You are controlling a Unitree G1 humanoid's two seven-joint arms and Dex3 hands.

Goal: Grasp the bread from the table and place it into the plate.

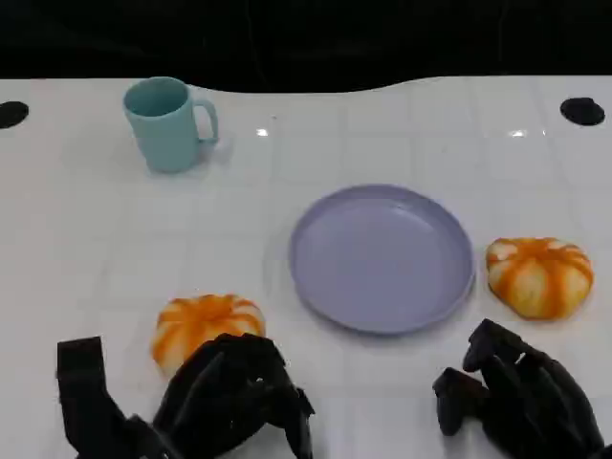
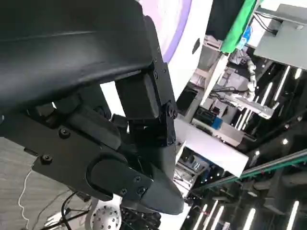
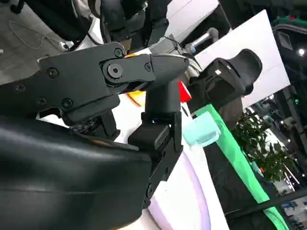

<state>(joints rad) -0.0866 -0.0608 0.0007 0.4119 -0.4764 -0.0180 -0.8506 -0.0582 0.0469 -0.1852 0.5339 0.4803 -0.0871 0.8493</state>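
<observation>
The robot's left hand (image 1: pixel 234 392) is held well above the near edge of the table, its black fingers arched forward and down, with the tips to the right of and nearer than an orange-and-white striped bread roll (image 1: pixel 206 325). The fingers (image 1: pixel 258 359) overlap the roll's near edge from the head camera, but whether they actually touch it I cannot tell; nothing is clasped in the hand, and the fingers look curled rather than spread. A thicker black part of the hand (image 1: pixel 86 397) stands upright to the outside. In the left wrist view the hand (image 2: pixel 139 139) shows as stacked black segments bent inward, with a sliver of the plate's lilac rim (image 2: pixel 180 24) beyond.

The right hand (image 1: pixel 521 392) rests near the opposite corner, fingers bunched and bent in, holding nothing. It lies just short of a second bread roll (image 1: pixel 538 275), apart from it. In the right wrist view the hand (image 3: pixel 144 91) has its fingers folded close together.

Between the two rolls lies the lilac plate (image 1: pixel 382 258), bare, with the second roll just beside its right rim. A teal mug (image 1: pixel 167 124) stands upright well back on the white table (image 1: pixel 96 239).
</observation>
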